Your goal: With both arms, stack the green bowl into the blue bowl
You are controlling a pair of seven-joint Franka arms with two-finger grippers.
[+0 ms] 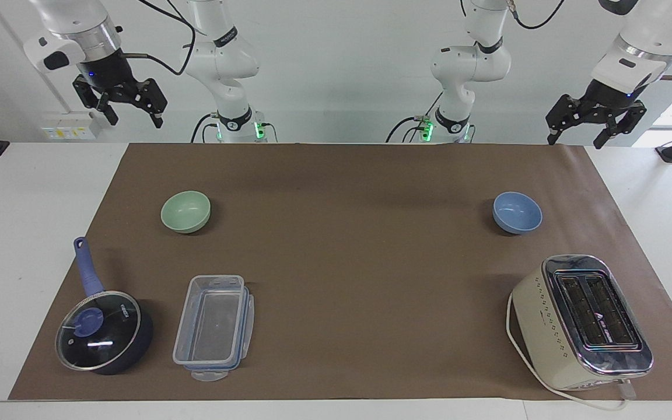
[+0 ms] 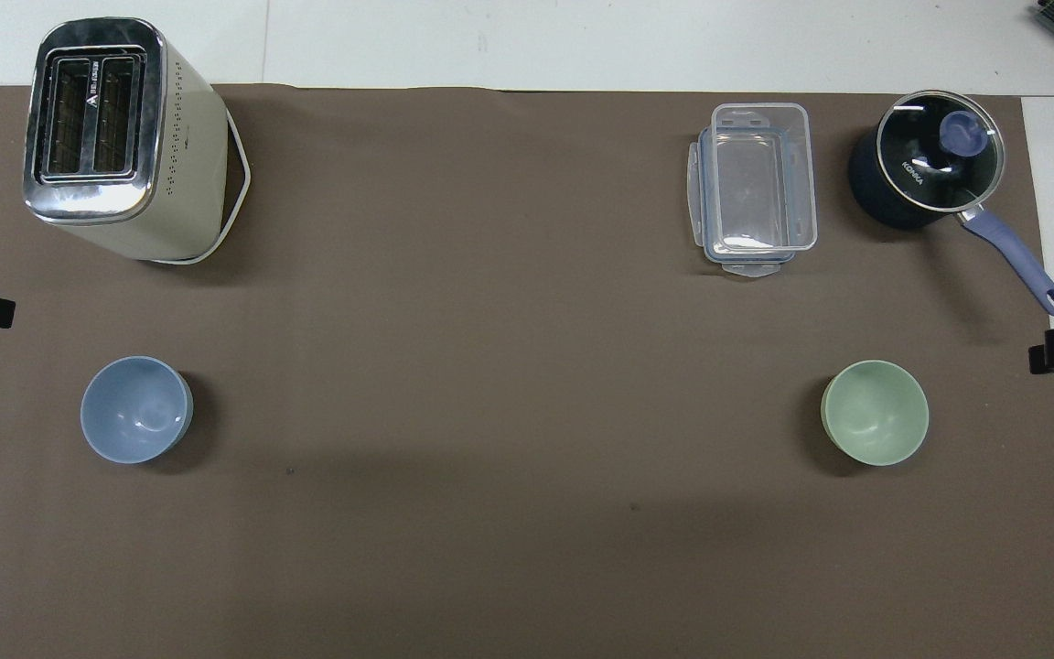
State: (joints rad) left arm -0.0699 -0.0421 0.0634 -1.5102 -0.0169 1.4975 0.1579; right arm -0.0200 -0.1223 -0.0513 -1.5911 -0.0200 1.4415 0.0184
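The green bowl [image 1: 185,211] stands upright on the brown mat toward the right arm's end of the table; it also shows in the overhead view [image 2: 875,425]. The blue bowl [image 1: 517,212] stands upright toward the left arm's end, also in the overhead view [image 2: 135,409]. Both bowls are empty and far apart. My right gripper [image 1: 136,119] hangs open and empty, high above the table's right end. My left gripper [image 1: 580,137] hangs open and empty at the same height at its own end. Only the grippers' tips show in the overhead view.
A cream toaster [image 1: 581,321] with its white cord stands farther from the robots than the blue bowl. A clear plastic container [image 1: 213,326] and a dark saucepan [image 1: 105,332] with a glass lid and blue handle lie farther than the green bowl.
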